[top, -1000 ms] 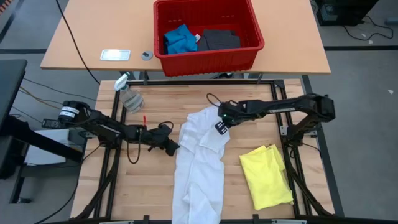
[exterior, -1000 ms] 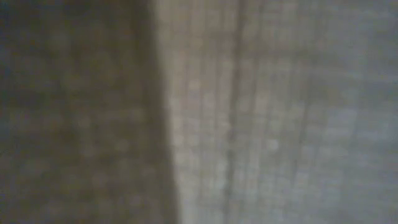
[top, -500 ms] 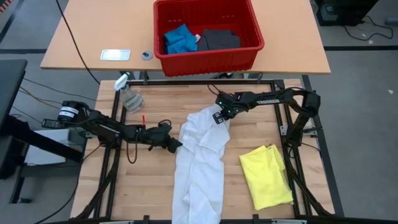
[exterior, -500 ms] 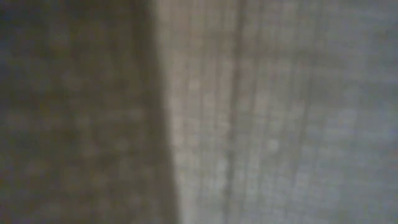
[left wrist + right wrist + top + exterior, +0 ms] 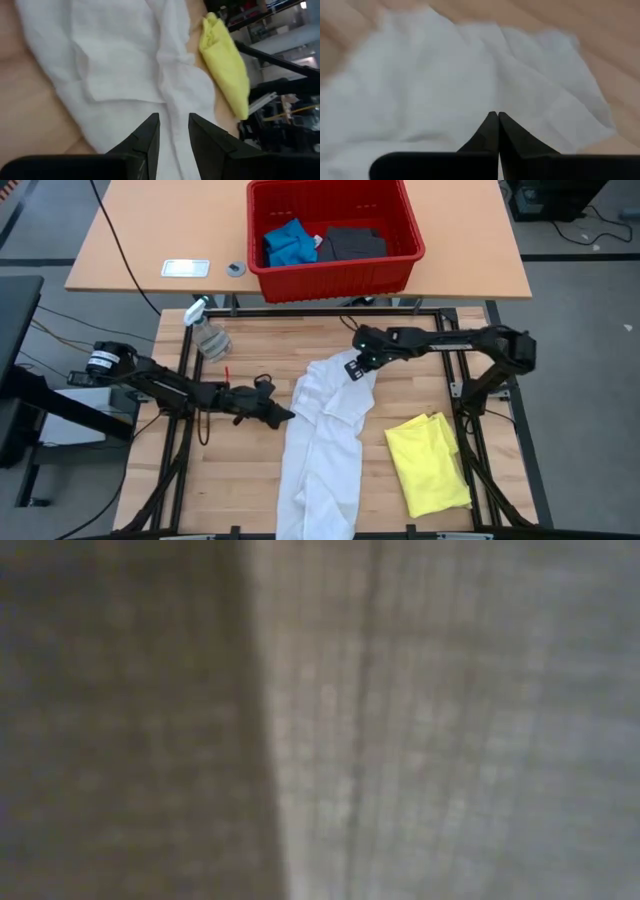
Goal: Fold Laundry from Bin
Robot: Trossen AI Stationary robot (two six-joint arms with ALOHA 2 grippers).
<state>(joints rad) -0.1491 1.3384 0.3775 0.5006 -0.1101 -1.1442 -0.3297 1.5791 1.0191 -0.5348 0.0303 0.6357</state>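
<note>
Right tool (image 5: 354, 367), fingers pressed together with nothing between them, hovers at the far edge of the white shirt (image 5: 322, 442), which lies crumpled down the middle of the wooden bench (image 5: 250, 470). Left tool (image 5: 283, 416) sits at the shirt's left edge, fingers (image 5: 148, 134) parted over the cloth. A folded yellow T-shirt (image 5: 428, 464) lies right. The red bin (image 5: 334, 273), on the far table, holds blue (image 5: 290, 242) and dark grey (image 5: 353, 243) pieces.

A robotics laboratory or test workshop. A slatted wooden bench (image 5: 250, 470) in a black metal frame (image 5: 470, 395) carries two dark robot arms; behind it stands a tan table (image 5: 150, 230). Loose cables (image 5: 115, 240) cross the grey floor (image 5: 580, 330). Beyond the left gripper (image 5: 172, 131), metal racking (image 5: 280, 107).
</note>
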